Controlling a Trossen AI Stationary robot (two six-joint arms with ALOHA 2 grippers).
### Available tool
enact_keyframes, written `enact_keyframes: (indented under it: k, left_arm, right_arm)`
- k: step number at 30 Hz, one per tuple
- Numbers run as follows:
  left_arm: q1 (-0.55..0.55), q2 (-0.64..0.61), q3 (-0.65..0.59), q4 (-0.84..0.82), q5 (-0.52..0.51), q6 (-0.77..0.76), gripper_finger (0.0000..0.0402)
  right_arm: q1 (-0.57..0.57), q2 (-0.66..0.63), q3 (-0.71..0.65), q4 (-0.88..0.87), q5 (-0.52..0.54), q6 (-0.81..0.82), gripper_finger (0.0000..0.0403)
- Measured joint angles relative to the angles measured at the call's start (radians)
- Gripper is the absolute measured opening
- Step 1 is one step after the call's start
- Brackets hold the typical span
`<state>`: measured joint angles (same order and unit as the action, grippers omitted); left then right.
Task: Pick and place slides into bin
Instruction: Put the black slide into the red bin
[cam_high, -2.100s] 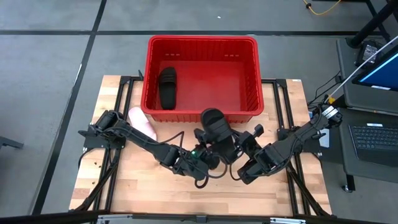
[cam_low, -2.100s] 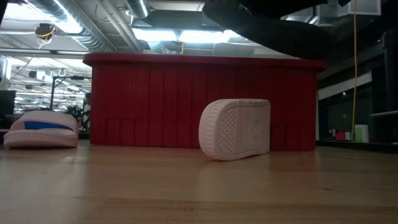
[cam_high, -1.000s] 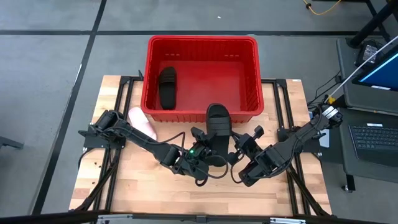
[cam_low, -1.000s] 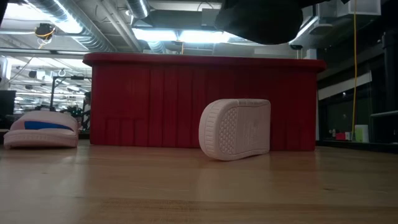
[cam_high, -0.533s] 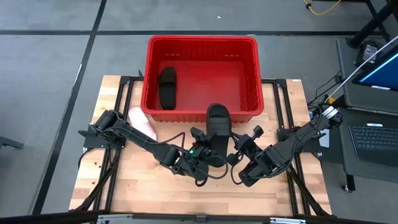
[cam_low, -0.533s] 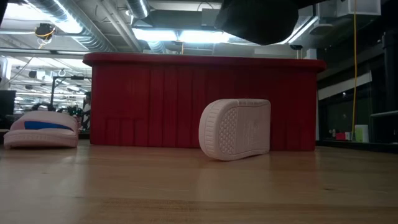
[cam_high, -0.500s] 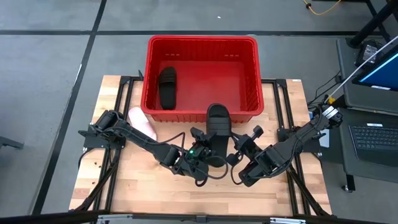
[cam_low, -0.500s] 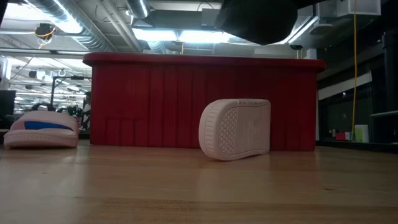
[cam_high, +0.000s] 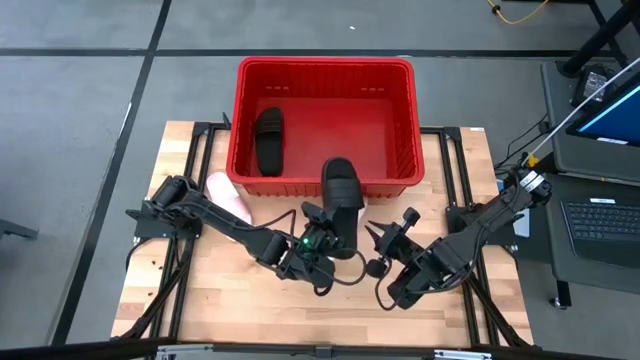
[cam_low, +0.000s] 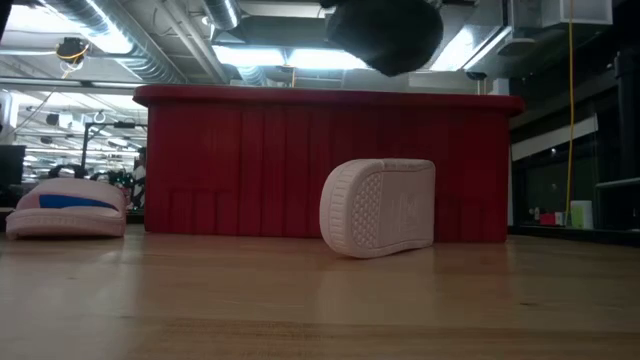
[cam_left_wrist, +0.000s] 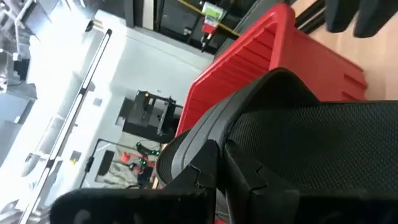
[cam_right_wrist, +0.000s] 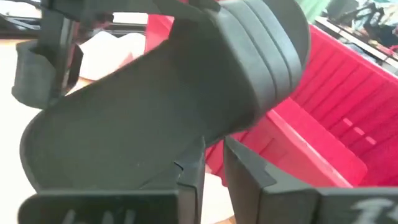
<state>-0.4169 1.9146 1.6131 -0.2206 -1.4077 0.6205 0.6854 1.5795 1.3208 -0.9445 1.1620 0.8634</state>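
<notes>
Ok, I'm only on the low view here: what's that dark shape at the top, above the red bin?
Observer: That's a black sandal held by the left gripper. From above, its front end is over the near wall of the bin.
Operator: Is anything inside the bin? I can't see past the wall.
Observer: Yes, a second black sandal lies flat along the bin's left side.
Operator: And where is the right arm?
Observer: The right gripper is over the table in front of the bin. It is to the right of the held sandal and not touching it.
</notes>
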Motion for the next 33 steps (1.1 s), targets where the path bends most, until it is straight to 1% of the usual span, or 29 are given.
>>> enact_keyframes:
  k: [6, 9, 14, 16, 19, 23, 25, 27, 33]
  left_arm:
    - [0.002, -0.049, 0.0, 0.004, 0.011, 0.027, 0.0003]
    - [0.001, -0.09, 0.0, 0.006, 0.01, 0.054, 0.0003]
    - [0.0, -0.167, 0.0, -0.007, 0.011, 0.057, 0.0003]
    - [0.003, -0.2, 0.001, -0.026, 0.01, 0.057, 0.0003]
    - [0.009, -0.245, 0.002, -0.077, 0.012, 0.058, 0.0003]
    - [0.036, -0.306, 0.002, -0.119, 0.026, 0.056, 0.0003]
    - [0.06, -0.337, 0.002, -0.149, 0.063, 0.056, 0.0003]
    - [0.09, -0.364, 0.002, -0.174, 0.123, 0.05, 0.0003]
    - [0.22, -0.416, 0.002, -0.221, 0.302, 0.022, 0.0003]
  right_arm:
    - [0.034, -0.001, 0.086, 0.0, -0.001, -0.112, 0.0061]
    - [0.052, -0.001, 0.125, -0.007, -0.001, -0.161, 0.0061]
    - [0.074, -0.002, 0.172, -0.033, 0.002, -0.214, 0.0062]
    - [0.078, -0.005, 0.174, -0.043, 0.02, -0.222, 0.0062]
    - [0.078, -0.014, 0.174, -0.112, 0.017, -0.21, 0.0062]
    - [0.078, -0.046, 0.174, -0.209, -0.025, -0.144, 0.0046]
    - [0.078, -0.07, 0.174, -0.241, -0.033, -0.121, 0.0029]
    - [0.078, -0.094, 0.174, -0.262, -0.035, -0.113, 0.001]
    - [0.077, -0.136, 0.174, -0.287, -0.032, -0.162, 0.0006]
